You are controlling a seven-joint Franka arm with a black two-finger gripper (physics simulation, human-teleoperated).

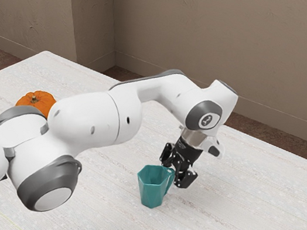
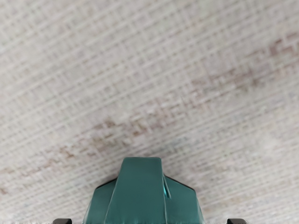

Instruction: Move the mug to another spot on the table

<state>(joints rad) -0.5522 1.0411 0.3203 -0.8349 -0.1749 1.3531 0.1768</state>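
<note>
A teal mug [image 1: 153, 185] stands on the pale table [image 1: 258, 193], with its handle on the side toward the exterior view's right. My black gripper [image 1: 178, 175] hangs straight down at that side, right over the handle and rim. In the wrist view the mug's handle [image 2: 140, 191] sits just under my hand, between the fingertips [image 2: 61, 221], which stand far apart and clear of it. The gripper is open.
An orange pumpkin [image 1: 36, 100] lies near the table's left side in the exterior view, partly behind my arm. Bare tabletop stretches to the right of the mug and in front of it. A beige wall [image 1: 227, 33] rises beyond the table's far edge.
</note>
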